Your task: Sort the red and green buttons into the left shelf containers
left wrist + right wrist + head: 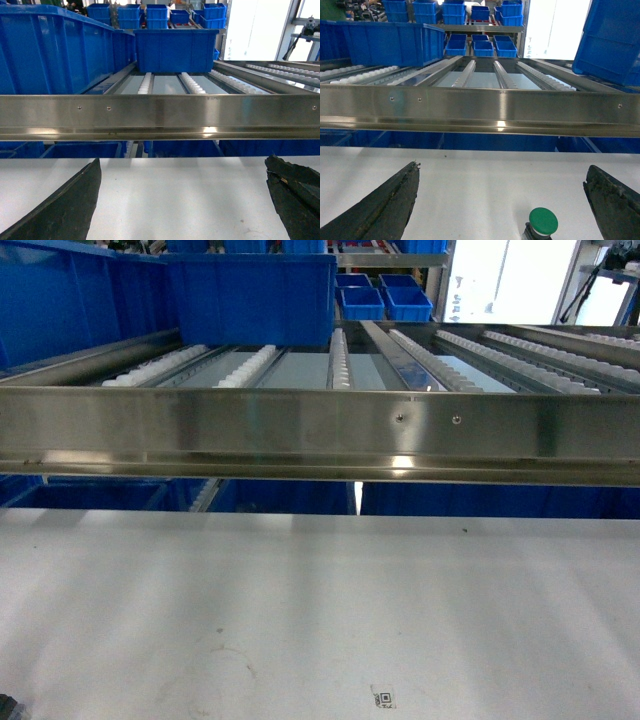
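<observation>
Two blue containers (250,295) sit far left on the roller shelf (320,435), contents hidden. Green button (543,221) stands cap-up between the right gripper's (502,205) wide-open, empty fingers; left gripper (185,200) likewise spread, empty.

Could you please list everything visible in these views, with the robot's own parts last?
Bins: several, blue, on the roller shelf at left, with more on racks behind and below.
Button: one, green, on the table between the right gripper's fingers, right wrist view only.
Rail: one, steel, across the shelf front.
Rollers: several white rows, on the shelf.
Table: one, white, in front of the shelf.
Sticker: one, QR code, near table edge.
Left gripper: black, open, over the table.
Right gripper: black, open, over the table.
</observation>
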You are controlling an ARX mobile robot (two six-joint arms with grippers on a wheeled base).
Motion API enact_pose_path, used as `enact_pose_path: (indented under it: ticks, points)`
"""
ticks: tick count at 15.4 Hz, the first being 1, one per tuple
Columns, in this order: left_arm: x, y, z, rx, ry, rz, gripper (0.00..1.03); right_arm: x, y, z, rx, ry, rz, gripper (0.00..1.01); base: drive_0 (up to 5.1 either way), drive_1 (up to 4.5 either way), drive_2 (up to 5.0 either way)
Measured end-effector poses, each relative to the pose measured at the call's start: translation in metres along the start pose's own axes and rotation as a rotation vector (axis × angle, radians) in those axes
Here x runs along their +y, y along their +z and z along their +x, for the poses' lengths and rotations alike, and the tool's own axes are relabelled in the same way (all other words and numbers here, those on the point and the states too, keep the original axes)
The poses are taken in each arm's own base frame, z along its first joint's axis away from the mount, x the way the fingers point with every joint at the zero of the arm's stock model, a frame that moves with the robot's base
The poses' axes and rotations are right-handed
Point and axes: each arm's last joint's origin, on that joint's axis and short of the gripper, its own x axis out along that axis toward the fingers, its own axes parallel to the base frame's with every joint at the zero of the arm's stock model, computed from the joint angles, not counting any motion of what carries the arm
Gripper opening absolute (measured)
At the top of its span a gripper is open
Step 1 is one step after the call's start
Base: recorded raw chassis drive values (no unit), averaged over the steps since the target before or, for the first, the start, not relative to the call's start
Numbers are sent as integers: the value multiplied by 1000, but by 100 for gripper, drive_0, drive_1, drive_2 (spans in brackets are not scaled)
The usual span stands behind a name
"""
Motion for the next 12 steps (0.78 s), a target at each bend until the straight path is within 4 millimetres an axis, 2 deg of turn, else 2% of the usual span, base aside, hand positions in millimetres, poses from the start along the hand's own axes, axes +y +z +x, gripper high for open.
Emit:
enact_pose_path:
  ticks: [12]
  points:
    - [0,0,0,0,0,0,98,0,0,0,0,0,0,98,0,0,0]
